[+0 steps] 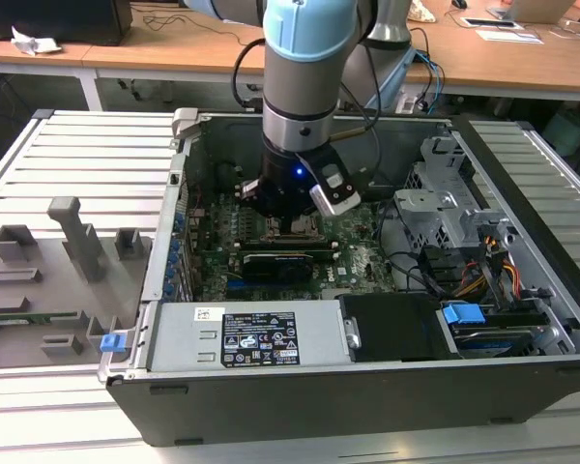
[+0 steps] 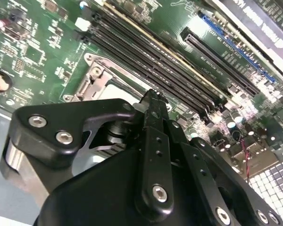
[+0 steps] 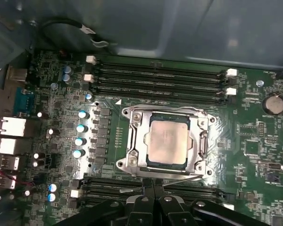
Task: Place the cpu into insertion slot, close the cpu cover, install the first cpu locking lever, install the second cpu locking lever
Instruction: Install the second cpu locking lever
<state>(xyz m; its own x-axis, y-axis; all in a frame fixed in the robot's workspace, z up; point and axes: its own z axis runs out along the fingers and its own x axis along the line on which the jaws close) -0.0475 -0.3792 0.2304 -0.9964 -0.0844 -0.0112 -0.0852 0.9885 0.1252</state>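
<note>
Arm (image 1: 304, 58) stands vertical inside the computer case (image 1: 367, 382), gripper (image 3: 153, 184) pressed together just beside the cpu cover (image 3: 134, 141), which lies flat around the cpu (image 3: 167, 140).

Pale blue cap and silver-grey sleeve on the arm (image 1: 304, 68), black wrist below with a small blue light at 6 o'clock. Black cable looped at 9 o'clock. Matte black claw (image 2: 153, 101) links studded with silver screws; white-edged camera block at 4 o'clock.
</note>
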